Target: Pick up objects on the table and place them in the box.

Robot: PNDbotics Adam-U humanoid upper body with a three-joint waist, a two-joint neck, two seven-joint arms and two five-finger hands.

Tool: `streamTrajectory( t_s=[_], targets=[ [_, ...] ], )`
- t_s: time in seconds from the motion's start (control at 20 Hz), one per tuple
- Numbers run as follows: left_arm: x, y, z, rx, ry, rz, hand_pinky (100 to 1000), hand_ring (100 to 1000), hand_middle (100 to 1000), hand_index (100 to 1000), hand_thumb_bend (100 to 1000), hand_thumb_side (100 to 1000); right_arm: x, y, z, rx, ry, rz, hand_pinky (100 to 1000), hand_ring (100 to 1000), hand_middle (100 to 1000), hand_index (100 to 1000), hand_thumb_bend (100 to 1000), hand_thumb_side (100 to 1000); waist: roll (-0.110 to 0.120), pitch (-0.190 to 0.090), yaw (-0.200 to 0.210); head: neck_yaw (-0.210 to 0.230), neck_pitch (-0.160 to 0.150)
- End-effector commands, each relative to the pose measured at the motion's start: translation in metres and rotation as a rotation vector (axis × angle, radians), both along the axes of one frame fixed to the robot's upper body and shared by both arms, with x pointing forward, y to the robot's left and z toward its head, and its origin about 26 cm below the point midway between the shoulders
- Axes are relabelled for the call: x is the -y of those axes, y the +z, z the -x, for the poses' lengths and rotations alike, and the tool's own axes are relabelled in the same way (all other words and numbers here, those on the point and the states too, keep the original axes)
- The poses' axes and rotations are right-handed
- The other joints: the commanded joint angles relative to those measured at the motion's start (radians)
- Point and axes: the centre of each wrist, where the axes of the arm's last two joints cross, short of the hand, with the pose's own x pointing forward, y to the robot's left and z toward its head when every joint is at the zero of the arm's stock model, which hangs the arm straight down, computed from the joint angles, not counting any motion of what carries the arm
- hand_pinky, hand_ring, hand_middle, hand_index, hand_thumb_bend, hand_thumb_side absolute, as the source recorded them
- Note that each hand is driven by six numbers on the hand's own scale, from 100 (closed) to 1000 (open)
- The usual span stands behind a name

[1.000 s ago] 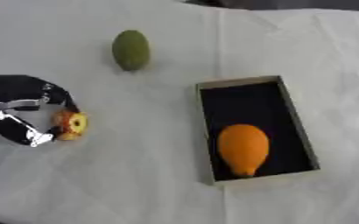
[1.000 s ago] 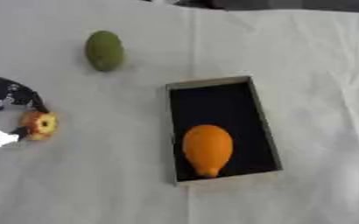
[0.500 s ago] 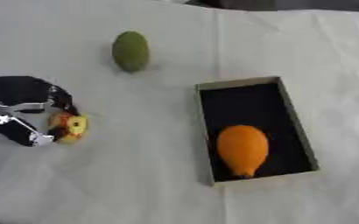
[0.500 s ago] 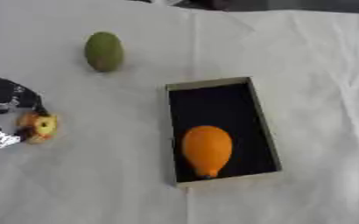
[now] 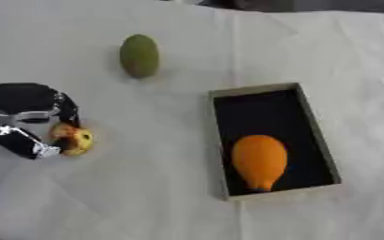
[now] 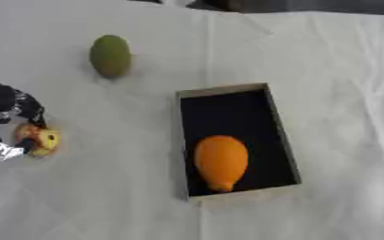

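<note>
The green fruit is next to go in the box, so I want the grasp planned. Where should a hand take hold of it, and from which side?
The green fruit lies on its side, long axis running roughly away from the robot, nothing touching it. Probably best to come from above and close across its narrow middle, fingers on its left and right flanks. The left hand is curled round a small yellow-red fruit.

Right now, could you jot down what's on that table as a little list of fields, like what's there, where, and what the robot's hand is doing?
surface: white cloth-covered table
box: open box with a dark inside, right of centre
in the box: one orange fruit, at the near end
loose on the table: green fruit, far side, left of the box, untouched
left hand: left hand at the left edge, fingers curled round a small yellow-and-red fruit
right hand: not in view
left to place: the green fruit and the small fruit
</note>
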Motion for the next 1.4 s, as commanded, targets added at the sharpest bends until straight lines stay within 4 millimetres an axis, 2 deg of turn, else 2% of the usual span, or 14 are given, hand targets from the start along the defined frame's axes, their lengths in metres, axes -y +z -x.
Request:
streamTrajectory(
  t_s=[0.05,0.35,0.6,0.75,0.85,1.0,1.4],
  targets=[
    [-0.002,0.025,0.007,0.097,-0.013,0.046,498,548,460,624,100,242,0.002,0.008,0.005,0.020,-0.004,0.005,902,934,600,780,100,470,0.005,-0.025,0.001,-0.004,-0.006],
    [0.004,0.039,0.011,0.205,-0.060,0.099,484,540,473,630,150,225,0.003,0.007,0.005,0.013,-0.008,0.003,903,934,599,779,100,470,0.007,-0.026,0.001,-0.008,-0.005],
    [0.023,0.054,0.009,0.274,-0.149,0.134,464,526,460,612,169,201,0.003,0.007,0.005,0.016,-0.011,-0.002,902,933,600,779,100,470,0.009,-0.030,0.001,-0.019,-0.003],
    [0.047,0.067,0.005,0.313,-0.243,0.174,461,523,456,607,170,177,0.003,0.006,0.005,0.016,-0.012,-0.005,902,933,600,779,100,470,0.011,-0.035,0.003,-0.034,0.003],
    [0.071,0.078,0.001,0.334,-0.327,0.209,456,519,451,600,159,160,0.003,0.006,0.005,0.014,-0.012,-0.005,902,933,600,779,100,470,0.012,-0.038,0.006,-0.044,0.006],
    [0.103,0.087,-0.008,0.329,-0.424,0.261,446,509,439,585,103,144,0.002,0.007,0.005,0.011,-0.011,-0.006,903,933,600,779,100,470,0.013,-0.043,0.008,-0.050,0.008],
    [0.177,0.085,-0.019,0.247,-0.622,0.341,430,497,420,566,100,153,0.000,0.008,0.004,0.012,-0.005,-0.018,903,934,600,779,100,470,0.014,-0.045,0.004,-0.079,0.014]
  ],
)
